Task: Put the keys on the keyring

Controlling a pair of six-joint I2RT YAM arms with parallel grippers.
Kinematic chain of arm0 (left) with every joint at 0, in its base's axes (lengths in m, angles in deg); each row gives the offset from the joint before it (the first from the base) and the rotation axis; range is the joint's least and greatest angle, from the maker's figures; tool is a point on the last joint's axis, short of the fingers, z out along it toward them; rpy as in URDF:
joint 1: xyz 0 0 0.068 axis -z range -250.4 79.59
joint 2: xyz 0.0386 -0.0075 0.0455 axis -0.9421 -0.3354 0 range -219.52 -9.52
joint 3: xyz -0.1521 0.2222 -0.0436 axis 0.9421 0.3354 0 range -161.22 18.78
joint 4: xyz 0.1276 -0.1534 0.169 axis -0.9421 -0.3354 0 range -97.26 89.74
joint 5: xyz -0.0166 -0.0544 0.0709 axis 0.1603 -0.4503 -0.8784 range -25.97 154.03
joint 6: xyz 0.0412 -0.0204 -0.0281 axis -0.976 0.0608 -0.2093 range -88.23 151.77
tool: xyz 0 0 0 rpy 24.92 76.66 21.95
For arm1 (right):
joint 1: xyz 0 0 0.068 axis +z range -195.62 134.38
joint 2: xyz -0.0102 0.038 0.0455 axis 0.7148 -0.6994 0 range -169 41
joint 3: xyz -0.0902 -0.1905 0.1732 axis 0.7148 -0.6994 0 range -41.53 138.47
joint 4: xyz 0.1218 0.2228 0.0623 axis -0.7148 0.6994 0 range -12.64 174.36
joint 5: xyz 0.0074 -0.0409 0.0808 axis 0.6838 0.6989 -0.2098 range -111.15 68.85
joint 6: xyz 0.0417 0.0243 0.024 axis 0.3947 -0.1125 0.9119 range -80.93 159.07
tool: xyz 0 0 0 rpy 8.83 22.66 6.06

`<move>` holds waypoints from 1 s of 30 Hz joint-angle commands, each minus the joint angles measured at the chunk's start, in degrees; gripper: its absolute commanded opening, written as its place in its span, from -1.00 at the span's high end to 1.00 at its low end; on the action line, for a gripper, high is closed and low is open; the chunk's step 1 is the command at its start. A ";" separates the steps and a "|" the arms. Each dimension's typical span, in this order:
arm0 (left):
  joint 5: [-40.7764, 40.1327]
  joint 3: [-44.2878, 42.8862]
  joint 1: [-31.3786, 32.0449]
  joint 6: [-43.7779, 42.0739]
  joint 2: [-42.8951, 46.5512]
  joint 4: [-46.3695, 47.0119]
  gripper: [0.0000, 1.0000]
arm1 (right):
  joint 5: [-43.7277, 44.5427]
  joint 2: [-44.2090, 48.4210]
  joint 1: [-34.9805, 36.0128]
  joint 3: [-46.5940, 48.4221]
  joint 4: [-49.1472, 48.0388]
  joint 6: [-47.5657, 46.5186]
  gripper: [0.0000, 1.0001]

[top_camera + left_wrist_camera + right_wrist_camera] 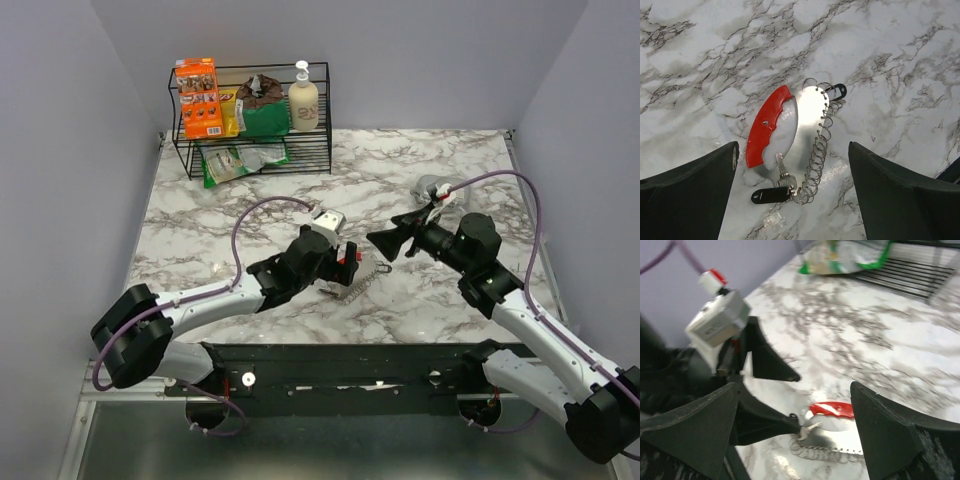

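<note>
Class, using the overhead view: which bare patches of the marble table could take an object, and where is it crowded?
Bare: the far table stretch right of the wire rack; the left side between rack and left arm; the near strip between it and the right arm. Crowded: the centre, where left gripper and right gripper hang by the keyring.

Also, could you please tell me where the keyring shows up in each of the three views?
Top external: the keyring lies just right of centre, at the tip of the left end effector.
Left wrist: centre of the picture, between that end effector's fingers.
Right wrist: bottom centre, red side showing.
Shared landmark: the left end effector's black fingers, beside the keyring in all three.
</note>
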 commanded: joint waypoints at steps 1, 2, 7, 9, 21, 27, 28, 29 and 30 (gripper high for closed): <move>6.93 -4.22 -5.16 4.44 -1.99 -6.08 -0.97 | 28.58 1.12 -0.19 -2.25 6.91 4.40 -0.99; 8.60 -4.58 -6.39 5.84 -2.95 -7.04 -0.97 | 31.17 0.86 -0.19 -2.61 7.87 4.93 -0.99; 13.01 -3.71 -15.52 8.23 -1.83 -7.40 -0.97 | 39.09 -0.28 -0.28 -3.58 9.90 5.90 -0.99; 10.57 -2.83 -17.55 8.49 -0.42 -9.23 -0.97 | 39.28 -1.51 -0.37 -3.23 10.69 5.90 -0.99; 11.52 0.95 -37.05 9.46 16.63 -18.91 -0.97 | 33.22 -6.70 -1.42 -2.08 14.12 5.81 -1.00; 14.58 0.08 -42.70 9.55 24.81 -22.16 -0.97 | 32.07 -5.74 -1.60 -2.44 14.21 5.72 -0.99; 14.94 -0.10 -42.87 9.38 25.60 -22.25 -0.97 | 31.90 -5.65 -1.60 -2.35 14.12 5.55 -0.99; 15.56 -0.01 -42.96 9.29 26.82 -22.08 -0.97 | 31.81 -5.47 -1.69 -2.26 14.30 5.55 -0.99; 16.09 0.16 -42.96 9.02 27.36 -21.73 -0.97 | 31.72 -5.12 -1.69 -2.43 14.12 5.55 -0.99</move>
